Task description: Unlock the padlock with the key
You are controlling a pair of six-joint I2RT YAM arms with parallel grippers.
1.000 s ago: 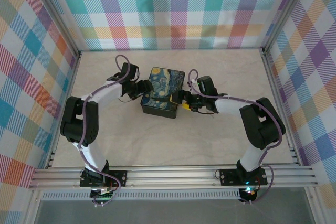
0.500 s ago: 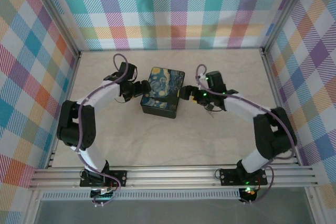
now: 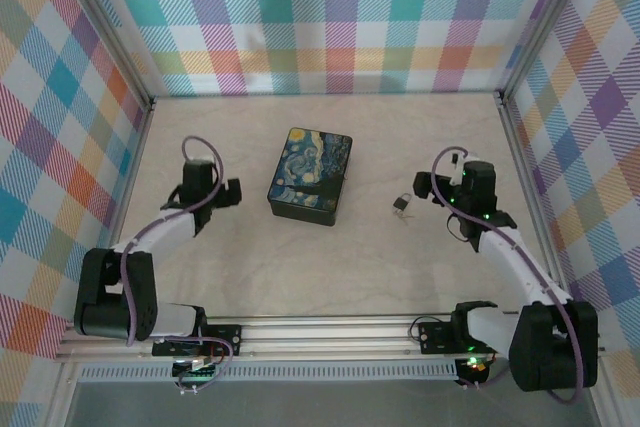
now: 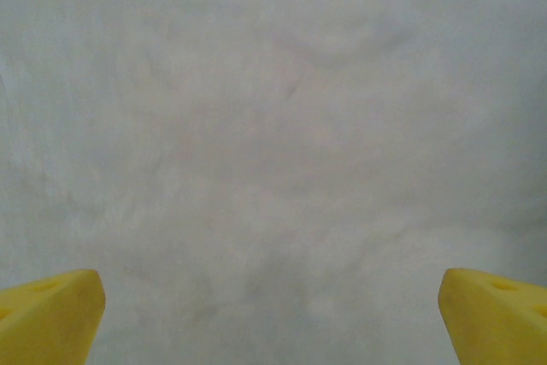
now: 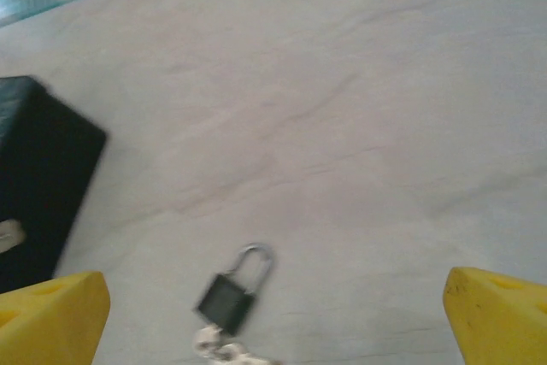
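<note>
The padlock (image 3: pixel 402 205) lies flat on the bench (image 3: pixel 300 277), between the starry painted tin (image 3: pixel 310 175) and the right end effector (image 3: pixel 427 187), closer to the latter and touching neither. In the right wrist view the padlock (image 5: pixel 229 297) shows a dark body with its long axis on a diagonal: the shackle loop points up and to the right, the body down and to the left. A pale metal cluster (image 5: pixel 218 348) lies against the body's lower end, too blurred to tell apart. The right end effector (image 5: pixel 273 322) is released, its 2 yellow fingertips (image 5: pixel 51 314) spread wide, clear of the padlock. The tin's dark corner (image 5: pixel 38 177) sits at the left edge. The left end effector (image 3: pixel 230 192) stands left of the tin and well apart from it, released too, its 2 fingertips (image 4: pixel 47 318) spread wide over bare bench (image 4: pixel 273 126).
</note>
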